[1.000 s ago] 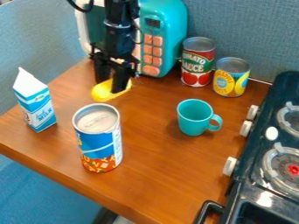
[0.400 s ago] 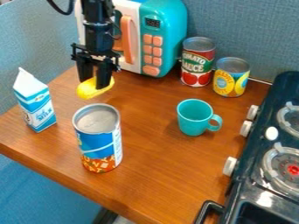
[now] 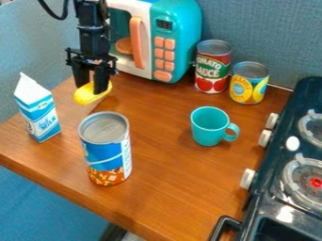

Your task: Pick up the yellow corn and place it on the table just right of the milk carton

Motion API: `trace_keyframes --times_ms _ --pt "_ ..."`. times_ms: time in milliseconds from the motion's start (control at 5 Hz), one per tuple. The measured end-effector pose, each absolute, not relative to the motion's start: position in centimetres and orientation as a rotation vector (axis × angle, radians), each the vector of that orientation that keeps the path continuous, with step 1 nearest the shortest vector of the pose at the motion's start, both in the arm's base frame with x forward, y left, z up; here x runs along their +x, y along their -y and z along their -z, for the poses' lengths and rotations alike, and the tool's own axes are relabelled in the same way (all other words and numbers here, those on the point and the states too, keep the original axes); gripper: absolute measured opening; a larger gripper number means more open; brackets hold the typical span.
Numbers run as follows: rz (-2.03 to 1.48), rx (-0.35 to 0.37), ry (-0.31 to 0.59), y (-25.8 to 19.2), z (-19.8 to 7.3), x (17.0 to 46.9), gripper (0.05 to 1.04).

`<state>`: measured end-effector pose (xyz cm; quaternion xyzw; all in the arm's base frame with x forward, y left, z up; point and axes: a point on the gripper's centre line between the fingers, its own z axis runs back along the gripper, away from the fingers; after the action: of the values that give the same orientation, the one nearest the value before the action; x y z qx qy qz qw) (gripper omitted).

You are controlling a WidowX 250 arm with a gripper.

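Table (image 3: 170, 188): smooth wood, light sheen. Mug (image 3: 207, 123): smooth teal, slightly glossy. Blue can's lid (image 3: 104, 127): metal (ridged rim). Back partition (image 3: 264, 33): matt, cloth-like.

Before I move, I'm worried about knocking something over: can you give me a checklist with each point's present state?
1. Claw has the yellow object between its fingers: ok.
2. Grip firm enough not to slip: cannot tell.
3. Milk carton upright: ok.
4. Tall blue can upright: ok.
5. Teal cup upright, apart from the claw: ok.
6. Exact clearance between the yellow object and the wooden tabletop: cannot tell.
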<state>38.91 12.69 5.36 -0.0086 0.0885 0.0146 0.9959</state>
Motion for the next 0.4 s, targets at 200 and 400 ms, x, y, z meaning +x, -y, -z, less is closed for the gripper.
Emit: trace_keyframes --times_ms 200,400 --pt "-0.060 -0.010 -0.214 -14.23 -5.46 38.36 0.613" --pt "-0.070 -0.017 -0.225 -15.04 -5.49 38.19 0.662"
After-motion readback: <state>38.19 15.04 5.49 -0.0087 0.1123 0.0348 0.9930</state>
